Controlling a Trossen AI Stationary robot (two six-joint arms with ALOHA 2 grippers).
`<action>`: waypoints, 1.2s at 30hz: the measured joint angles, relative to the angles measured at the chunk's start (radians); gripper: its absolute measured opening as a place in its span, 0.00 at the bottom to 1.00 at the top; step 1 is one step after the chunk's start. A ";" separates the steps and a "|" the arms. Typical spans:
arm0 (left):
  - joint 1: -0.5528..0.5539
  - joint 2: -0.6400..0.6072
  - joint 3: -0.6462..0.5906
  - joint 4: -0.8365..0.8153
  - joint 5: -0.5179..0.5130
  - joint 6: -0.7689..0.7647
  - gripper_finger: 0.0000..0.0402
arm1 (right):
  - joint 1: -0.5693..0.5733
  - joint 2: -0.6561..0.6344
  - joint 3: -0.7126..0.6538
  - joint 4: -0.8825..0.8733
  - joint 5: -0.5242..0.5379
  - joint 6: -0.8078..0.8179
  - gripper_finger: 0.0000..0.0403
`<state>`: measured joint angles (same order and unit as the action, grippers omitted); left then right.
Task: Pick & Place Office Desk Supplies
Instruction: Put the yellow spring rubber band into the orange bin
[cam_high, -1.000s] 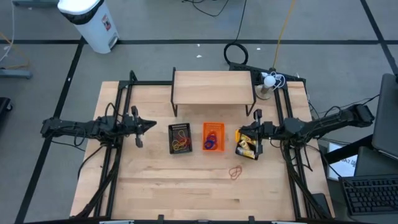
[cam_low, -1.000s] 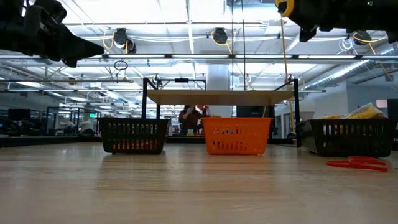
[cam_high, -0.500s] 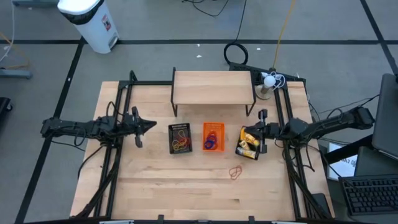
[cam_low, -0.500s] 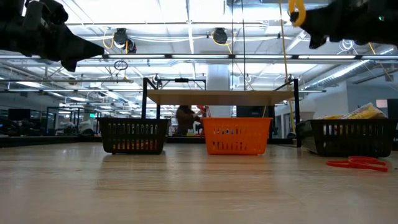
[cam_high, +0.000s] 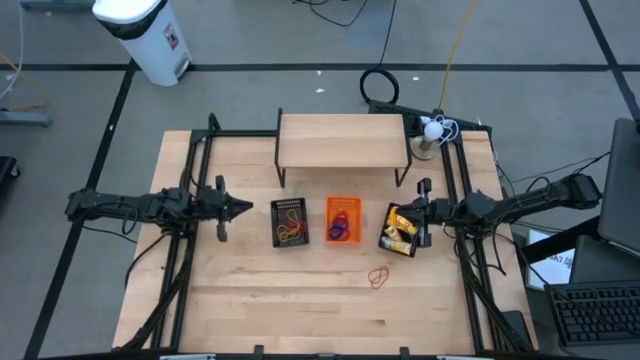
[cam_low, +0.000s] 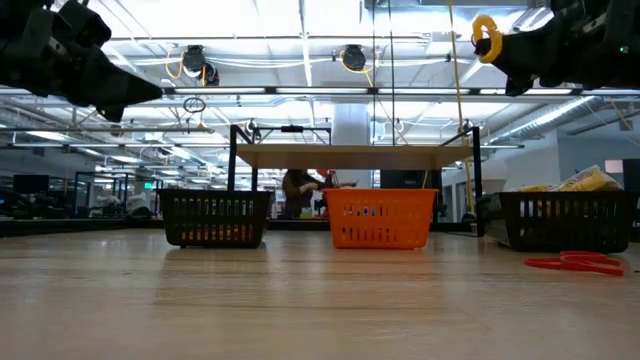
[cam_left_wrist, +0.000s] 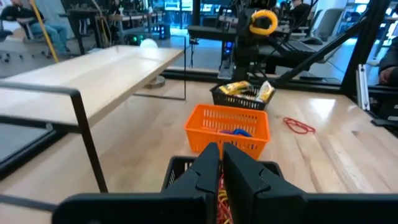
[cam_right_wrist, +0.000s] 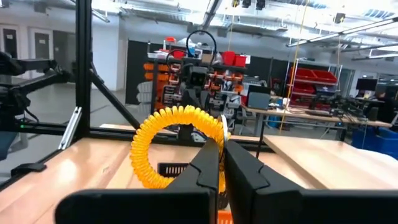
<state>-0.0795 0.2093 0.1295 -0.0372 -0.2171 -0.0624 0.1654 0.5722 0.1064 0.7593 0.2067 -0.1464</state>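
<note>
Yellow coiled ring (cam_right_wrist: 176, 144) is pinched between the closed fingers of the right gripper (cam_right_wrist: 221, 163), held high in the air above the right black mesh tray (cam_high: 402, 231); in the low view the ring (cam_low: 486, 37) hangs well clear of that tray's rim (cam_low: 565, 219). The tray holds yellow oblong pieces (cam_high: 398, 235).

A loop of red rubber bands (cam_high: 378, 277) lies loose on the bare wood, near the right tray on the side toward the table's front edge, touching nothing else.

Orange tray (cam_high: 342, 220) sits at centre with blue and red rings (cam_high: 340, 229) inside. Left black mesh tray (cam_high: 290, 222) sits beside it, holding red and yellow-orange rubber bands (cam_high: 291, 224). The three trays stand in one row with narrow gaps of table between them.

Left gripper (cam_high: 241, 208) hovers in the air off the left tray's outer side, fingers pressed together on nothing.

Open room: the table (cam_high: 260, 300) is bare wood from the tray row to the front edge, apart from the red bands. Behind the row stands a raised wooden shelf (cam_high: 343, 141) on black legs. Black frame rails run along both side edges.

A white bin (cam_high: 143, 35) with a label stands on the floor beyond the table; the label's print cannot be read.
</note>
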 joint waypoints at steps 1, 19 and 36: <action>0.000 0.000 0.000 -0.006 -0.001 -0.001 0.05 | 0.002 0.010 0.006 -0.005 0.001 0.002 0.00; 0.000 0.000 0.000 -0.015 -0.001 -0.048 0.05 | -0.045 0.709 0.552 -0.466 0.242 0.142 0.00; 0.000 0.000 0.000 -0.039 0.006 -0.047 0.05 | -0.126 0.932 0.567 -0.403 0.052 0.259 0.14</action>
<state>-0.0792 0.2096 0.1295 -0.0765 -0.2108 -0.1093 0.0391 1.5040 0.6731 0.3563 0.2582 0.1129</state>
